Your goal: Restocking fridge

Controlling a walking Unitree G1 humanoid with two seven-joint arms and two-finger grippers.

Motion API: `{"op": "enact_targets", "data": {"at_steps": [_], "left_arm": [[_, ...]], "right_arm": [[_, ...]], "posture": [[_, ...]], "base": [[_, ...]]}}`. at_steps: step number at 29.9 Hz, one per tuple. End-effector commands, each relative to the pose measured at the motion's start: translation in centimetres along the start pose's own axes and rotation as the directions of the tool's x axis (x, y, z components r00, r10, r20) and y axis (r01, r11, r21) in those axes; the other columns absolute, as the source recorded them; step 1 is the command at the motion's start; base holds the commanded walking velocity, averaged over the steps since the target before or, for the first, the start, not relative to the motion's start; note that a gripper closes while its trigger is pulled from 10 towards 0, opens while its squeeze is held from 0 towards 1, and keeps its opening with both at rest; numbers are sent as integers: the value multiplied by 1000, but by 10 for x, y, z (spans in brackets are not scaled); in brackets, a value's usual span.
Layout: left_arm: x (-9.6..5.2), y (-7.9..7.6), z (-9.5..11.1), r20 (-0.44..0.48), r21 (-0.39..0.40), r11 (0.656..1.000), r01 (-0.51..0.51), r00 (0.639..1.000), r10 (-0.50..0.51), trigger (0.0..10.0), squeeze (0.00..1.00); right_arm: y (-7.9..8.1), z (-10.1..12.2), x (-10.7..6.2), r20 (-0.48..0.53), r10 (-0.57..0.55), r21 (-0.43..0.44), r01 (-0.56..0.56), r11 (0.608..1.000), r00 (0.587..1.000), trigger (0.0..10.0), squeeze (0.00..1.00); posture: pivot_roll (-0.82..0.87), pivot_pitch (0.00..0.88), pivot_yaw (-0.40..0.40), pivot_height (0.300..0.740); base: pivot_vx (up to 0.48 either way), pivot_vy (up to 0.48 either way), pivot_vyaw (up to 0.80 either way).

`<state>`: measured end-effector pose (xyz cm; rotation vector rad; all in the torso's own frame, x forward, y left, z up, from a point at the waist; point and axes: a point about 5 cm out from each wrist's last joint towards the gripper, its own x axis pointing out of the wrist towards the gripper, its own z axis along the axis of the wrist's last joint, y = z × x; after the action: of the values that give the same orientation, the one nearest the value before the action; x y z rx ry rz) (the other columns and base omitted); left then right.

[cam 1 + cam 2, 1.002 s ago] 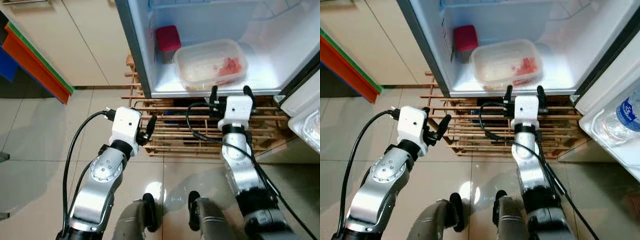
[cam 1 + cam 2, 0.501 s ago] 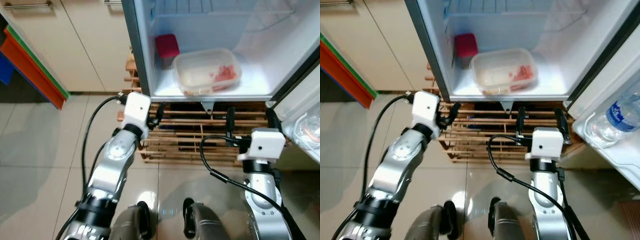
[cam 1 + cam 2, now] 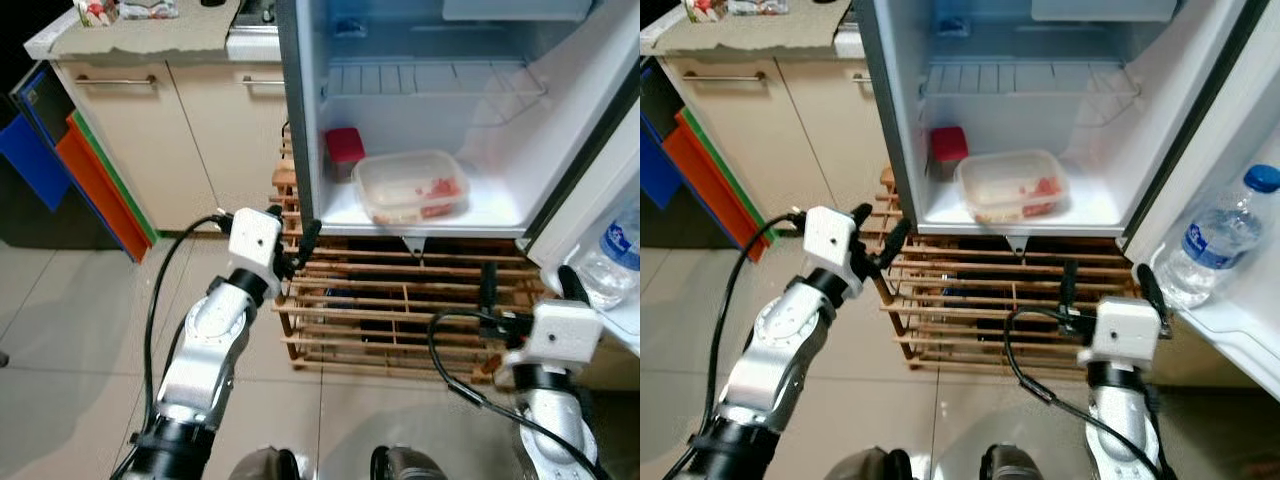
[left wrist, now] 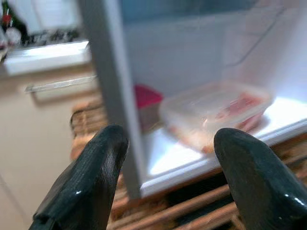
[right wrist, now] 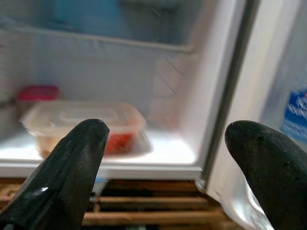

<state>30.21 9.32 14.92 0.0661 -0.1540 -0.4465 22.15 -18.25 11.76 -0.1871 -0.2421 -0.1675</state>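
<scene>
Head views show the fridge (image 3: 1110, 120) open, a clear tub (image 3: 1013, 186) on its floor and a red box (image 3: 947, 147) behind it to the left. Both grippers hang empty below the sill, fingers apart: left gripper (image 3: 880, 240) by the left wall, right gripper (image 3: 1105, 285) under the open side, beside the door bottle (image 3: 1215, 235). Probably the bottle, nearest the right gripper, is the next thing to move.
</scene>
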Motion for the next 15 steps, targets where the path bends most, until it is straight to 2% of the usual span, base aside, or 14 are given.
{"op": "enact_targets", "data": {"at_steps": [1,3,5,9,11,15], "left_arm": [[1,0,0,-2,0,1000,6,1000,-6,10000,0],[2,2,-1,-2,-20,1000,4,1000,-4,10000,0],[6,2,-1,5,25,1000,2,1000,-3,10000,0],[10,3,-1,1,35,999,-7,1000,7,10000,0],[12,3,-2,-8,9,1000,-16,1000,16,10000,0],[16,0,0,7,-10,1000,-2,1000,2,10000,0]], "right_arm": [[1,-4,-1,-23,5,1,-5,1000,1000,10000,0],[2,-5,0,-25,15,1,-15,1000,1000,10000,0],[4,-7,2,-28,26,-1,-26,1000,999,10000,0],[5,-10,5,-29,30,-14,-30,999,999,10000,0],[6,-13,6,-43,34,-14,-35,999,998,10000,0],[7,-12,10,-35,16,-4,-16,1000,999,10000,0]], "posture": [[-83,22,59,740],[-85,21,61,740],[-86,20,65,740],[-85,17,71,740],[-84,20,76,740],[-85,26,83,740]], "base": [[0,0,-788],[0,0,-775],[0,0,-772],[0,0,-769],[0,0,0],[369,0,0]]}}
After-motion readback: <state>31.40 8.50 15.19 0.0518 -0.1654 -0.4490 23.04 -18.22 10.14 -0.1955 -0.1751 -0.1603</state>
